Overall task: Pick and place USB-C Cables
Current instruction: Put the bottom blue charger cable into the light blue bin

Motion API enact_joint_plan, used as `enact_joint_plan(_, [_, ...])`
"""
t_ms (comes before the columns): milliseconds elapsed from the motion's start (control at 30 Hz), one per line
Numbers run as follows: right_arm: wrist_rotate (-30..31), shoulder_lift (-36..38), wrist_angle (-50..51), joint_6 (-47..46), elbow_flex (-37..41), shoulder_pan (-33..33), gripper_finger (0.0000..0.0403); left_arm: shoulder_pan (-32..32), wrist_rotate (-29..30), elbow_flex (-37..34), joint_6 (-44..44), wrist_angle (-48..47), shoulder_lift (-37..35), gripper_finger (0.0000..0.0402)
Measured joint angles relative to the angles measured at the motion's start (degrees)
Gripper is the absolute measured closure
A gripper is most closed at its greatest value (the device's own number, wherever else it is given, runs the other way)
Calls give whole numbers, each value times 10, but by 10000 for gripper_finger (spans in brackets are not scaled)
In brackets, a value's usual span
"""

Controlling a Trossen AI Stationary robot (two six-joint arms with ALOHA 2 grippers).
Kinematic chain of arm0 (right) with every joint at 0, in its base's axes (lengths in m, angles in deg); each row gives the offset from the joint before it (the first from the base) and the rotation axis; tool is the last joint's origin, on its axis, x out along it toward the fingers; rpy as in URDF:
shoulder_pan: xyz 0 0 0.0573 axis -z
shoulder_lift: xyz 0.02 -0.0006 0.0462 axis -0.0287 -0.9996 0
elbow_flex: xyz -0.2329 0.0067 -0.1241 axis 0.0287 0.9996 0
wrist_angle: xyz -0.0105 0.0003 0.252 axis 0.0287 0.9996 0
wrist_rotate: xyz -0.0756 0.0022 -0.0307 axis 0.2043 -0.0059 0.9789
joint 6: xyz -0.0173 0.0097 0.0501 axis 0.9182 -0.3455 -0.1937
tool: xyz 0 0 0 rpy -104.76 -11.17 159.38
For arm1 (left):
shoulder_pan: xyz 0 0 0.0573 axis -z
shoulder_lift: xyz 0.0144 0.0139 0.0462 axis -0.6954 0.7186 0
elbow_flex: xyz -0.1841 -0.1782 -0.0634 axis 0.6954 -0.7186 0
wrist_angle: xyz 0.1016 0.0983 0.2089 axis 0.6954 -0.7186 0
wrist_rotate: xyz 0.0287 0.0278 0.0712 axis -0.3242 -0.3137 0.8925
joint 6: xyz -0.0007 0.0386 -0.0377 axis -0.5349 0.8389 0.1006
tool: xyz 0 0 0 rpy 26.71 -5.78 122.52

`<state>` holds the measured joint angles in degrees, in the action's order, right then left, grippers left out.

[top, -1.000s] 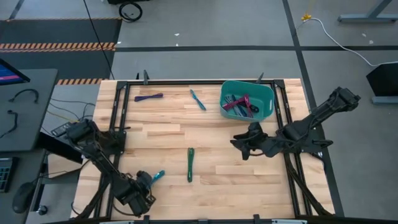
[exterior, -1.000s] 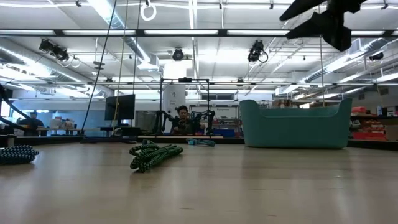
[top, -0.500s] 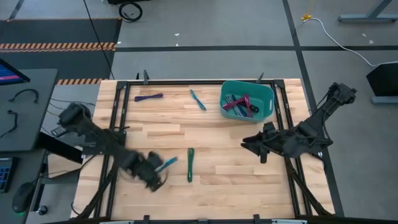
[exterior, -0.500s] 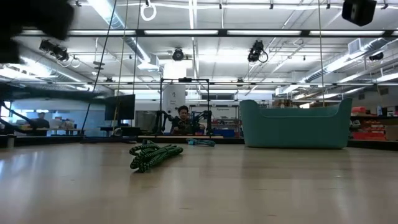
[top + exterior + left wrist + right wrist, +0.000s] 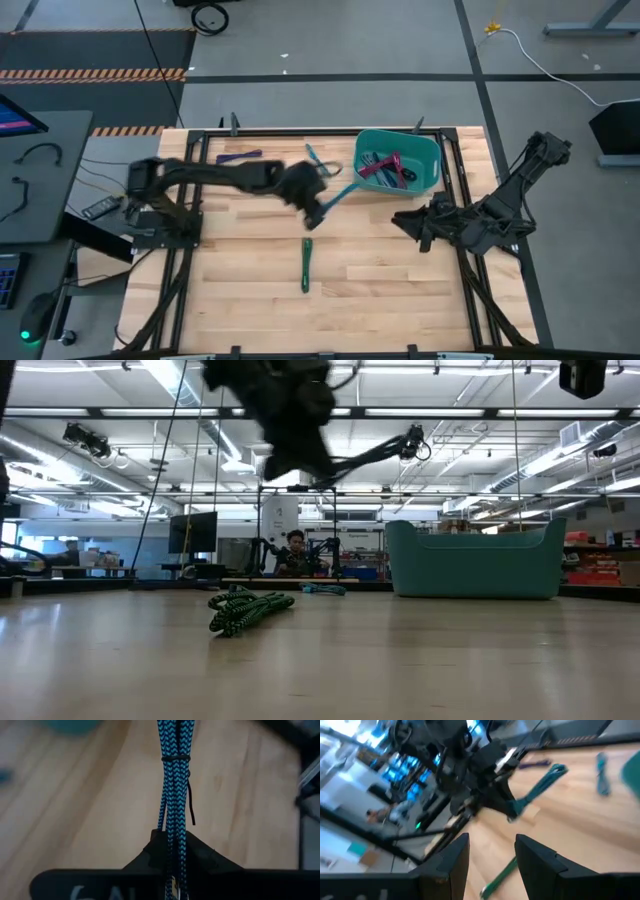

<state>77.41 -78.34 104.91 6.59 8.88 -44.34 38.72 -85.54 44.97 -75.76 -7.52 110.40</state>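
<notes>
Your left gripper (image 5: 318, 205) is clamped on a teal braided cable bundle (image 5: 340, 193) and hangs above the middle of the pale wooden butcher-block table (image 5: 250, 260), just left of the teal plastic bin (image 5: 432, 160) at the far right of the table. In the left wrist view the bundle (image 5: 172, 790) runs straight out from between the two dark fingers (image 5: 155, 847), bound by a thin black tie, with the wood below it. From the low view the same gripper (image 5: 290, 420) sits high above the tabletop, the cable trailing toward the bin (image 5: 475, 560). The bin already holds several bundles, a maroon one (image 5: 385, 168) lying on top. Still on the table are a green braided bundle (image 5: 305, 265) near the middle front, a purple bundle (image 5: 235, 156) at the far left, and a second teal bundle (image 5: 317, 158) at the far edge beside your left arm. Your right gripper (image 5: 412, 222) waits above the right side of the table, in front of the bin; its two fingers (image 5: 452, 860) stand apart with nothing between them, and past them you see the left gripper with its cable.
</notes>
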Motion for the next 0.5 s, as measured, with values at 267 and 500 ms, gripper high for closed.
enact_joint_plan(267, [112, 45, 2, 2, 0, 1, 246, -71, -63, 244, 25, 69, 187, 364])
enact_joint_plan(500, [186, 79, -8, 17, 0, 1, 248, -103, -47, 413, -84, 106, 335, 364])
